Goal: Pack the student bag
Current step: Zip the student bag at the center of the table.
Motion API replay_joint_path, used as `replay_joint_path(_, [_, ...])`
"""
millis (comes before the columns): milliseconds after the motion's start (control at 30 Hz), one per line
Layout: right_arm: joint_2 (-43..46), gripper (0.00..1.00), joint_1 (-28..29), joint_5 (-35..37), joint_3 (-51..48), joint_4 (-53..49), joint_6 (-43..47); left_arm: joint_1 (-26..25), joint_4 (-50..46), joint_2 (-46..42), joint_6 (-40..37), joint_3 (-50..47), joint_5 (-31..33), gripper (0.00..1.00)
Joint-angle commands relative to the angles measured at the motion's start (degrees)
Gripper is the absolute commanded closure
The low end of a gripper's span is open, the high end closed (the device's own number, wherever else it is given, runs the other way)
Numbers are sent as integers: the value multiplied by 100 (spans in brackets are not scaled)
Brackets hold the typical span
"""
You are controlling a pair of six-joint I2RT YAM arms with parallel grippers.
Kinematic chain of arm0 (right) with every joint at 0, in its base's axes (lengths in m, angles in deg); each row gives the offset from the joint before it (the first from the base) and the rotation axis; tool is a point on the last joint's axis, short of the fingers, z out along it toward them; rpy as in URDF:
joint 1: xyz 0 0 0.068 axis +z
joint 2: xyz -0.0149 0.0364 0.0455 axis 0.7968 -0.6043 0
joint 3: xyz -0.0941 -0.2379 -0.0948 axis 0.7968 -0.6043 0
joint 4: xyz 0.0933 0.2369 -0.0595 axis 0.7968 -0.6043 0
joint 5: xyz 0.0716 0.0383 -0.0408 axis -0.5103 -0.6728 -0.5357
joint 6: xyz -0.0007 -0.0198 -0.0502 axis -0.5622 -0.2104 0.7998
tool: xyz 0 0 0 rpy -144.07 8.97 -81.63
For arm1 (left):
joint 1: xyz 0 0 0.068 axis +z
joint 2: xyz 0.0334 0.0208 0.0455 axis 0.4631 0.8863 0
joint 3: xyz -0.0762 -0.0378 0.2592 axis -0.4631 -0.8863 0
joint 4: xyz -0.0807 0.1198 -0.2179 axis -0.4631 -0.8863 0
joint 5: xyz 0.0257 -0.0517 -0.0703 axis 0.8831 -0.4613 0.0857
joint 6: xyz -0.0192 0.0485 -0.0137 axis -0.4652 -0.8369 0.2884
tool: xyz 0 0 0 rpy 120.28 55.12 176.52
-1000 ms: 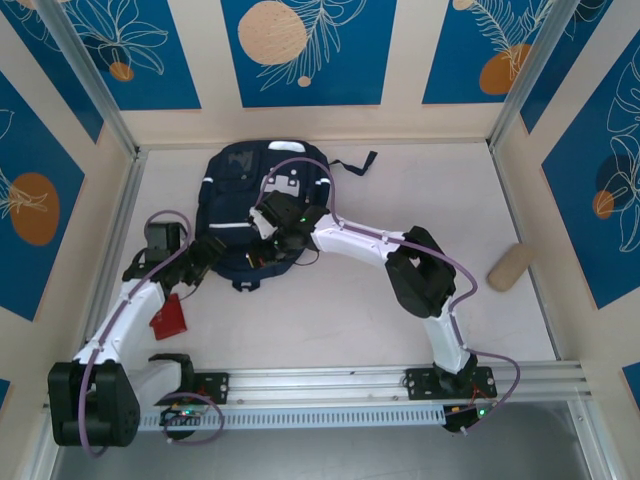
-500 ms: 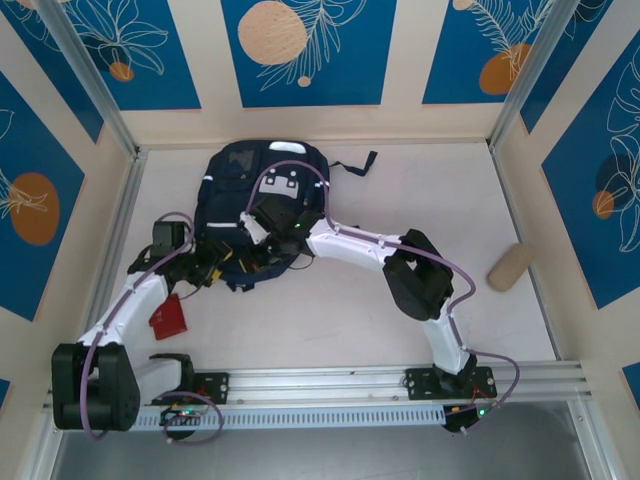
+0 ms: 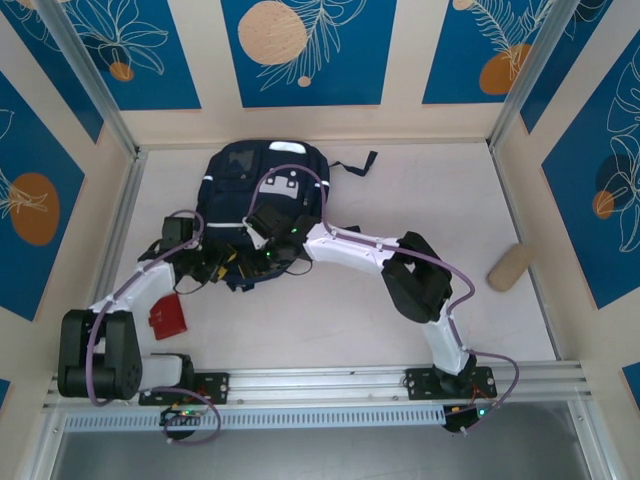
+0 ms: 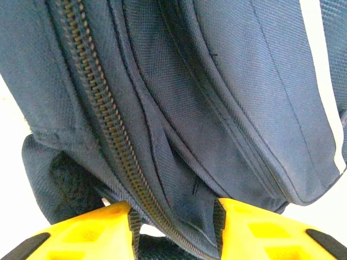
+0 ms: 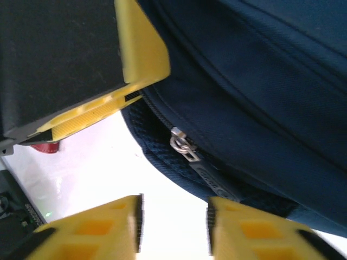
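1. The student bag [image 3: 228,190] lies flat on the table [image 3: 430,190] in the upper centre-left of the overhead view. Both grippers meet at its lower edge.
2. The left gripper [image 4: 173,232] straddles the bag's rim, and the zipper track [image 4: 103,119] runs down between its yellow fingers. Cloth fills most of the gap, yet we cannot tell whether the pads clamp it.
3. The right gripper [image 5: 174,225] stands spread with nothing between its fingers; bare table shows through the gap. The zipper pull [image 5: 181,145] sits just above it, at frame centre.
4. We judge the step in hand to be opening the zipper. To do it well, we would have the left gripper pinch the cloth beside the track as an anchor. Then the right would close on the small metal pull, not on the fabric beneath.
5. We would draw the pull along the track's curve, lest the bag slide or the teeth jam.
6. A red item [image 3: 168,317] at lower left and a tan cylinder [image 3: 510,267] at right lie on the table, the cylinder well apart from the bag.
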Motion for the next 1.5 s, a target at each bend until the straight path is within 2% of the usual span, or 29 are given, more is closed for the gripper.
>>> replay_joint_path(0, [270,53,-30,179,-155,30,-171,-64,2,87,-204,155,215,66])
replay_joint_path(167, [381,43,-78,314,-400,239,-313,-60,-84,19,-301,228,287,85])
replay_joint_path(267, [253,42,-196,114,-361,242,-414,-63,-132,-92,-335,255,274,91])
replay_joint_path(633, [-7,50,-259,-295,-228,365,-312,-71,-195,-239,-339,454,-149,92])
replay_joint_path(767, [-78,56,-199,-432,-178,376,-200,-78,-122,-286,-261,495,-240,92])
replay_joint_path(1133, [-311,58,-114,-413,179,340,38,-174,-56,-286,-224,570,-479,92])
replay_joint_path(1367, [-630,68,-38,399,622,-224,-44,-240,103,-396,-170,554,-665,92])
replay_joint_path(1467, [-658,76,-89,530,662,-245,-149,-246,97,-465,-170,518,-661,93])
